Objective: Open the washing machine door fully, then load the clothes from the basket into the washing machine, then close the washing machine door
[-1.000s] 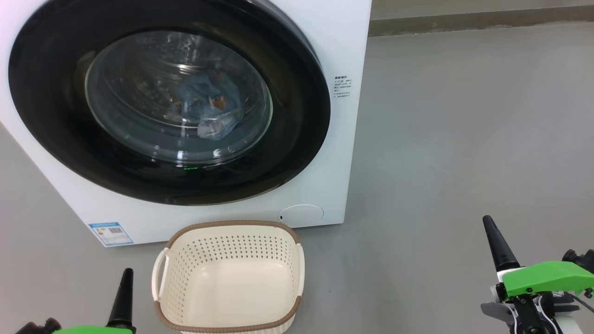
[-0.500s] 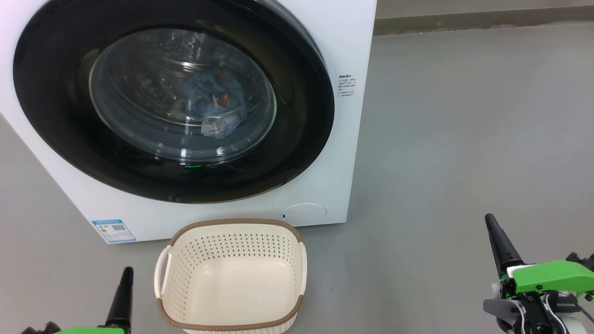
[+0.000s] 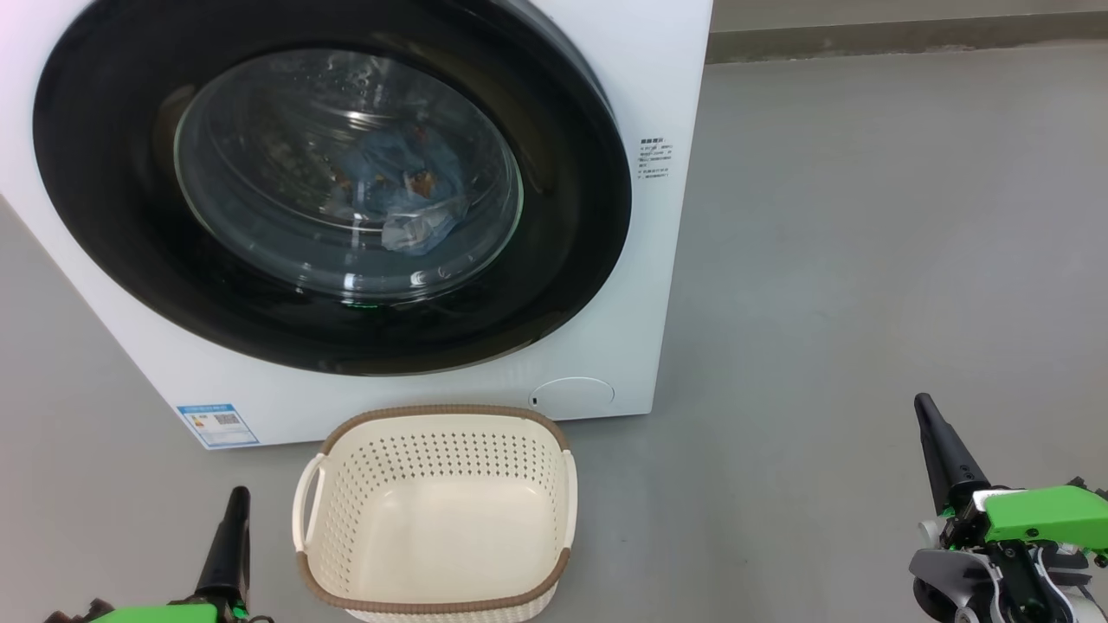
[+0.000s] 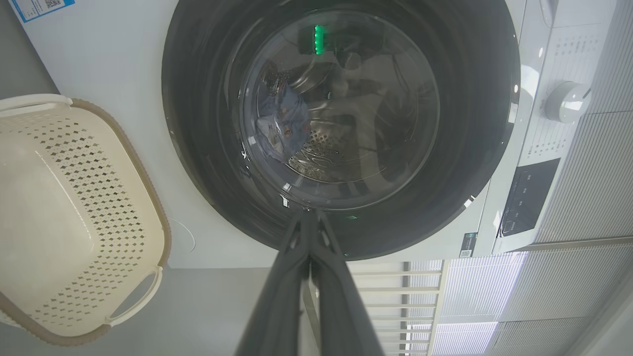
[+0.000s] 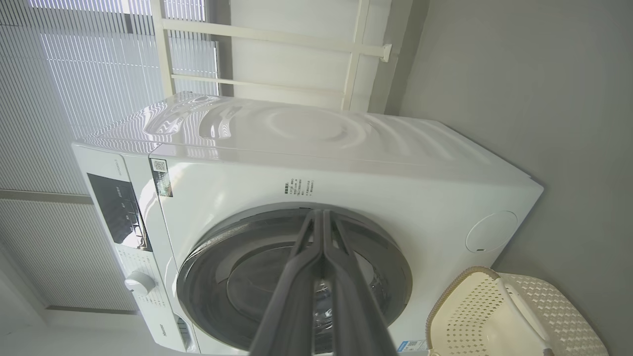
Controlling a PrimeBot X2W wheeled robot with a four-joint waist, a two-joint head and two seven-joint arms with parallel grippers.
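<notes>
One washing machine [image 3: 662, 78], door [image 3: 567, 260] shut, facing me; one clothes bundle [image 3: 407, 190] inside; one basket [image 3: 446, 412], handles sideways; left gripper [image 3: 236, 506], right gripper [image 3: 928, 414] pinched shut.

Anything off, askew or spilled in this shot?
Nothing stands out. The black-rimmed round glass door sits shut on the white washing machine, light-blue clothes inside; the cream perforated plastic basket stands upright and empty before it.

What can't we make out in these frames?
Clothes, head view: glare on the washing machine door glass blurs them; count unclear.
Print beside the door, head view: too small to read.
Basket, right wrist view: cut off by the bottom edge.
Blue label, left wrist view: cut off by the top edge.
Door latch: hidden behind the black rim, all views.
</notes>
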